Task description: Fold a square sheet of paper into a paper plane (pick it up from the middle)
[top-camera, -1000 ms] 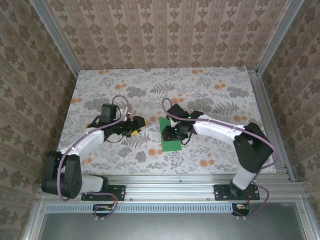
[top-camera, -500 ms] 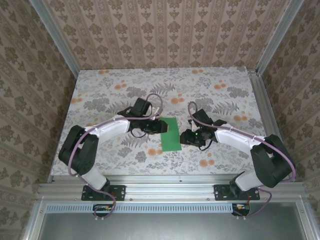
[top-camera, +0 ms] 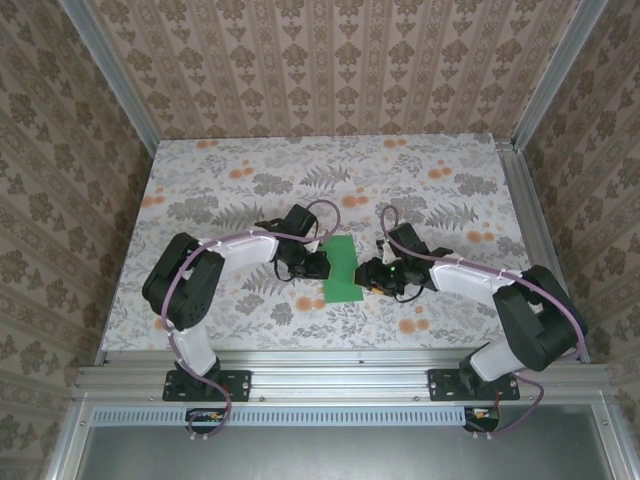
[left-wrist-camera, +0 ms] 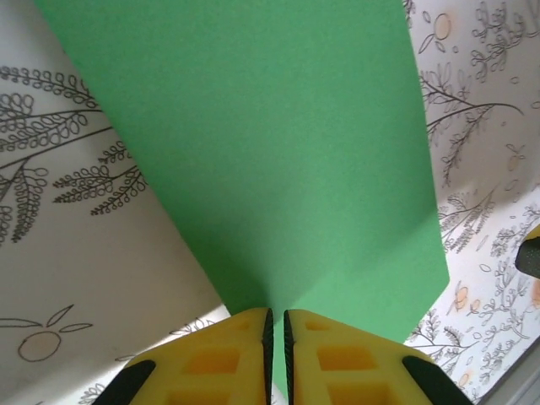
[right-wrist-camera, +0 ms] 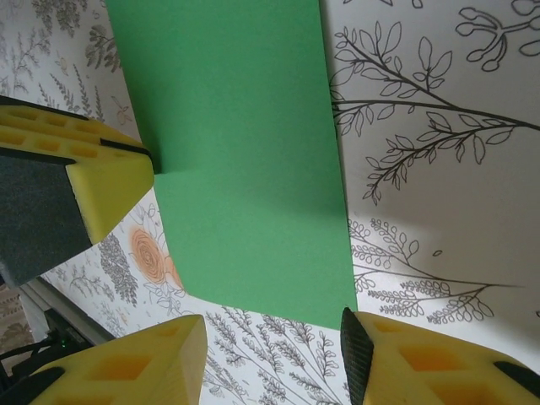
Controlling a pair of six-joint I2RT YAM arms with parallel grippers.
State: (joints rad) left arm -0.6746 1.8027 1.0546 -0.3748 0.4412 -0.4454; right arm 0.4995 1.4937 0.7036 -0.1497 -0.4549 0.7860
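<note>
Paper (top-camera: 342, 270) | left hand (left-wrist-camera: 277, 315) pinching its edge | right hand (right-wrist-camera: 272, 327) open at opposite edge

Overhead view: bright, even, diffuse light from above. On the table (top-camera: 200, 180) we note only faint, soft shadows hugging the arms (top-camera: 240, 247). Focus holds across the frame, and the rails (top-camera: 340, 372) stay near straight into the corners. Left wrist view: the green paper (left-wrist-camera: 270, 152) is evenly lit up top and darkens toward the yellow fingers (left-wrist-camera: 211, 359), which look soft at close range. A grey shadow lies along the sheet's left edge. Right wrist view: the table print is crisp, and a soft shadow lies on the paper beside the finger at left. The table reads whiter here than overhead.
</note>
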